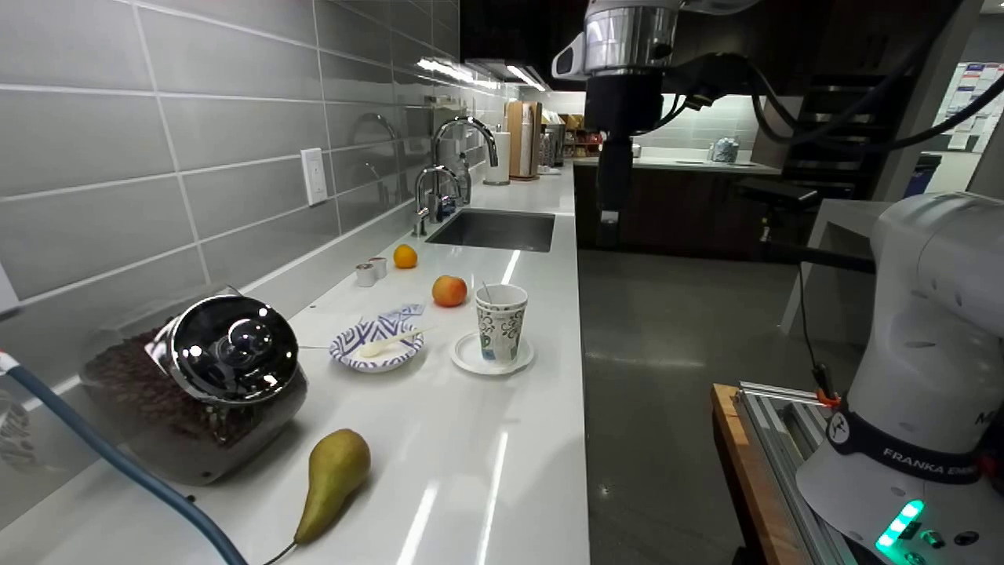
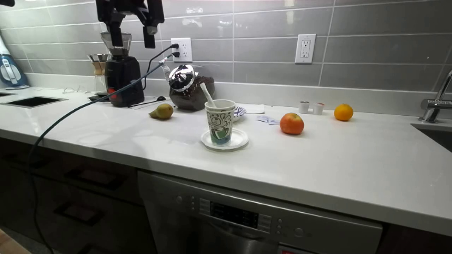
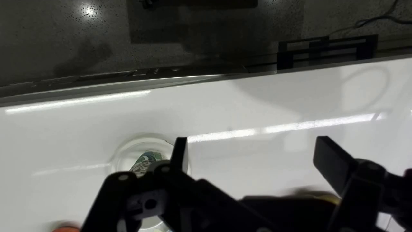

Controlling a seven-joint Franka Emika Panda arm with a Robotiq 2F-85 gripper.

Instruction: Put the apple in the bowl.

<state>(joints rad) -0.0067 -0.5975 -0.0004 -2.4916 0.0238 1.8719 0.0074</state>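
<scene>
The apple [image 1: 449, 291] is orange-red and sits on the white counter beyond the cup; it also shows in an exterior view [image 2: 291, 124] and at the wrist view's bottom edge [image 3: 66, 229]. The bowl [image 1: 343, 347] is shallow, white with a blue pattern, and has a pale utensil in it. In an exterior view the bowl [image 2: 240, 112] is partly hidden behind the cup. My gripper [image 2: 132, 39] is open and empty, high above the counter and apart from both. Its spread fingers show in the wrist view [image 3: 251, 151]; it hangs pointing down in an exterior view [image 1: 609, 224].
A paper cup [image 1: 500, 322] with a stick stands on a white saucer [image 1: 463, 357] near the bowl. A pear [image 1: 336, 479], a tilted glass jar [image 1: 196, 384], an orange [image 1: 405, 256] and small creamers [image 1: 366, 274] are on the counter. A blue cable [image 2: 81, 106] crosses it.
</scene>
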